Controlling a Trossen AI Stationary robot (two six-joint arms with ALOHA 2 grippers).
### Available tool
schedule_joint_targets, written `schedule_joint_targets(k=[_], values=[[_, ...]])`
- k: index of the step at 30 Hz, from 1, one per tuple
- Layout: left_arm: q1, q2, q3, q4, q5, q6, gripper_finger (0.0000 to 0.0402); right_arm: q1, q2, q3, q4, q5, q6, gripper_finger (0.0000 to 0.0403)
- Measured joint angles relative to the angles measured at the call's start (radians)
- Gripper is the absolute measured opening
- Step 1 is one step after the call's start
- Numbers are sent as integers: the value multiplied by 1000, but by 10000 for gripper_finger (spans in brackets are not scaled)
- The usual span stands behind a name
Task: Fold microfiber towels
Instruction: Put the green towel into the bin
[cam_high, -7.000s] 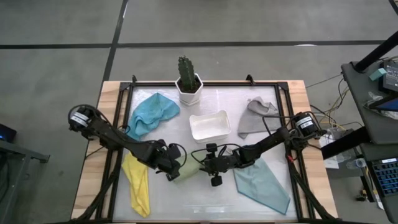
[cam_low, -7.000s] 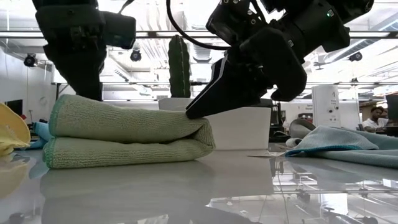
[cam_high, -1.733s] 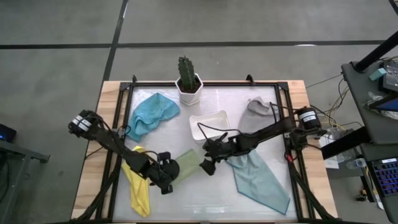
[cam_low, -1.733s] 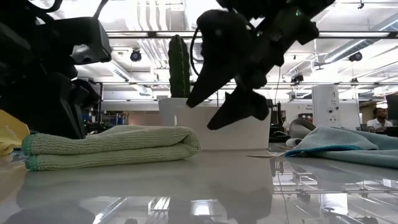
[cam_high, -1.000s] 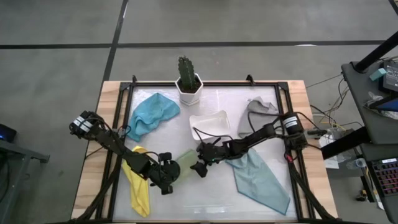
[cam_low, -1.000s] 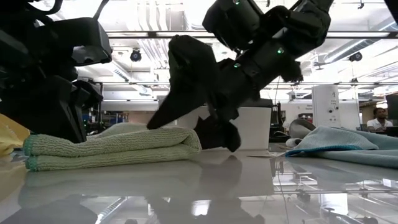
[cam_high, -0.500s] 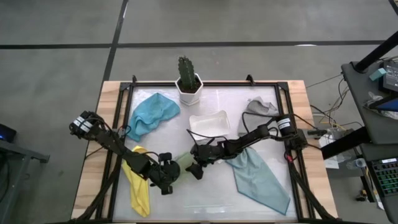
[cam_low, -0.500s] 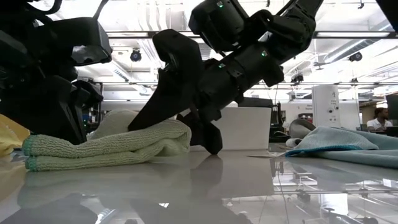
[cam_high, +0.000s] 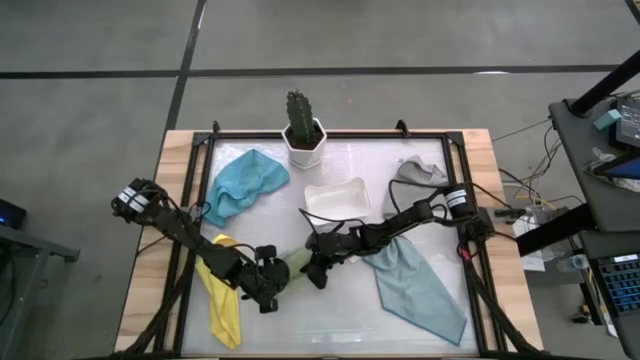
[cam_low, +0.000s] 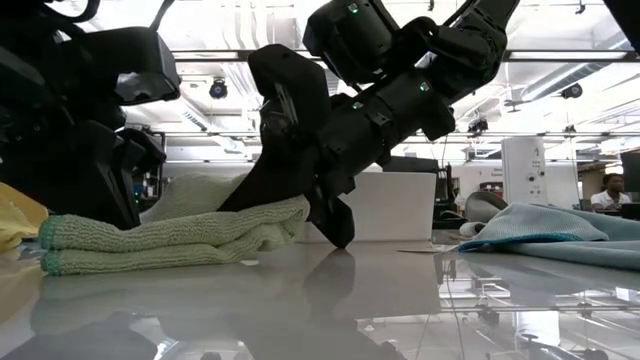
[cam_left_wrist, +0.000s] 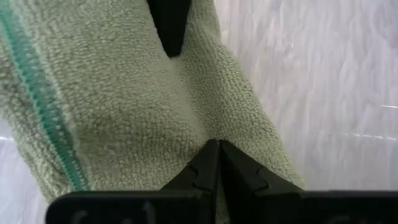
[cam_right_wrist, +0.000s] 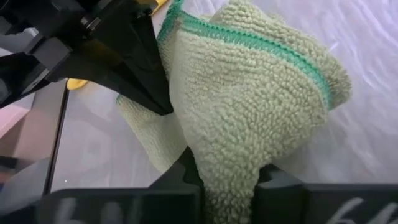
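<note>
Right gripper (cam_high: 312, 268) closed on right-hand fold edge of olive green towel (cam_low: 170, 245), pile bunched between jaws in right wrist view. Left gripper (cam_high: 272, 281) shut, pinning same towel's opposite end against bench (cam_high: 330, 315), front centre. Towel's long axis stretched between both grippers, left to right; cloth thus lies toward left arm from right gripper. Next fold judged to carry held edge leftward over pinned end. Yellow towel (cam_high: 222, 295) just beside left arm.

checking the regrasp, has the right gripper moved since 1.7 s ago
Yes. The right gripper has moved toward the left arm, away from the white tray, and is shut on the olive green towel.
</note>
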Motion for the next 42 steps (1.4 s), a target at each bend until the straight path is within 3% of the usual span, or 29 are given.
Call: schedule_joint_targets(k=[18, 27, 36, 42], values=[[-39, -192, 0, -104, -1, 26, 4, 0, -139, 2, -134, 2, -72, 24], [-51, -362, 0, -121, -96, 165, 4, -6, -261, 25, -240, 1, -113, 24], [-51, -539, 0, -76, -387, 471, 4, -84, -436, 41, -359, 2, -172, 24], [-38, -609, 0, 130, -582, 835, 4, -178, -510, 40, -415, 3, -177, 24]])
